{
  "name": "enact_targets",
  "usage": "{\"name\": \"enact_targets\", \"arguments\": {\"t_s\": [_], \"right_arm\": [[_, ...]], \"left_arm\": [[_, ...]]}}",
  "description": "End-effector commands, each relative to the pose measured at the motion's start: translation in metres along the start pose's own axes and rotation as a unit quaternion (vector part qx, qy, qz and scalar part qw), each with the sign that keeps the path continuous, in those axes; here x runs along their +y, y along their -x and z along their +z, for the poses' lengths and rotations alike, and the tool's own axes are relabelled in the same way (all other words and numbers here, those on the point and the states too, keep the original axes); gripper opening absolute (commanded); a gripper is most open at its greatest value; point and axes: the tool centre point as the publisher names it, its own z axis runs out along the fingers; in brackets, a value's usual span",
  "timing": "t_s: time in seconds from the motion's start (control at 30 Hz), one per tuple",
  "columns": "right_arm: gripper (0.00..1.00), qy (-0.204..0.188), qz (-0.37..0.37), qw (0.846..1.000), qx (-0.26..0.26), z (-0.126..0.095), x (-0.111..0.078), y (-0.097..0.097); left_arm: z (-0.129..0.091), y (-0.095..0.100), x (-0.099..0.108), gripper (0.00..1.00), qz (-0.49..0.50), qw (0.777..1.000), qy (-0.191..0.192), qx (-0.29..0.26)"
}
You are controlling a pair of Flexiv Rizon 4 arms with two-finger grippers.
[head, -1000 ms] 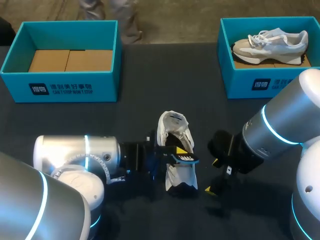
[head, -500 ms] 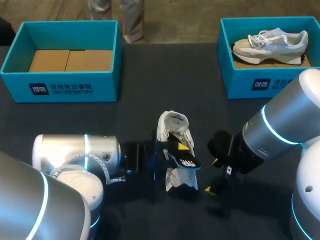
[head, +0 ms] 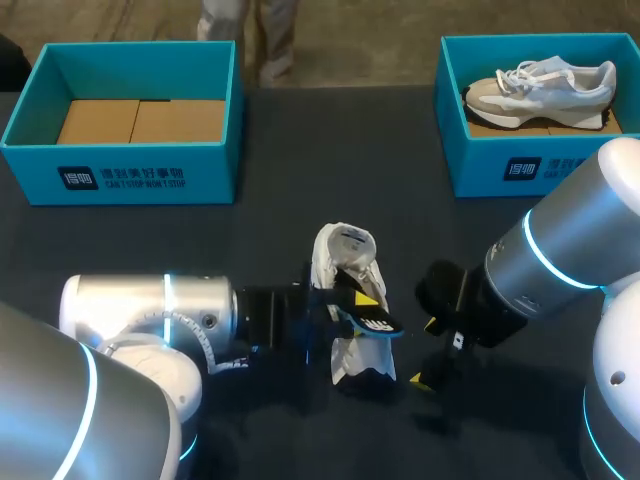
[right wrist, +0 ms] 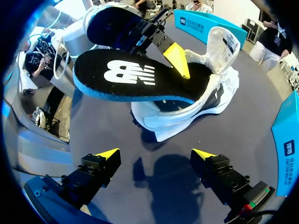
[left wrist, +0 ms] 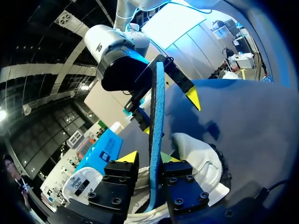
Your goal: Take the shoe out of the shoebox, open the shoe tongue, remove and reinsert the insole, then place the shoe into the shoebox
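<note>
Black on top and blue beneath, insole (head: 370, 320) clamped between both fingers of left tool (head: 348, 300), pinched from two sides and raised off the dark worktop (head: 300, 200). One end over the mouth of the white sneaker (head: 350, 262), the rest reaching out toward the right edge. In the left wrist view, seen edge-on, standing up between the two yellow tips.

White sneaker resting on the worktop near the middle of the near edge, tongue folded back with its label showing.

Right tool (head: 423, 352) near the sneaker on the side toward the right edge, above bare worktop, fingers spread wide with nothing between them, touching neither shoe nor insole.

Teal left shoebox (head: 120, 178) at the far left corner, lined with brown cardboard (head: 140, 120). Teal right shoebox (head: 500, 165) at the far right corner, holding a grey-and-white sneaker (head: 540, 85). Both boxes well apart from the two tools.
</note>
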Motion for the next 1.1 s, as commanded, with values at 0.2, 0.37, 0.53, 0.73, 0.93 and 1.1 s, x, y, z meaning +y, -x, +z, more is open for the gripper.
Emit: {"name": "enact_targets", "arguments": {"t_s": [0.2,0.37,0.53,0.73,0.93,1.1], "right_arm": [[1.00,0.001,0.000,1.000,-0.001,0.000,-0.001,-0.001],[1.00,0.001,0.000,1.000,-0.001,0.000,-0.001,-0.001],[1.00,0.001,0.000,1.000,-0.001,0.000,-0.001,-0.001],[1.00,0.001,0.000,1.000,-0.001,0.000,-0.001,-0.001],[1.00,0.001,0.000,1.000,-0.001,0.000,-0.001,-0.001],[1.00,0.001,0.000,1.000,-0.001,0.000,-0.001,-0.001]], "left_arm": [[-0.004,-0.002,-0.005,0.00,0.012,1.000,-0.002,-0.003],[-0.002,-0.002,0.004,0.00,0.019,1.000,0.001,-0.002],[0.002,0.002,0.019,0.00,0.015,1.000,0.015,0.001],[0.004,0.007,0.032,0.00,0.008,1.000,0.027,0.000],[-0.001,0.007,0.031,0.00,0.002,1.000,0.024,0.000],[-0.007,0.003,0.026,0.06,0.001,1.000,0.018,0.001]]}}
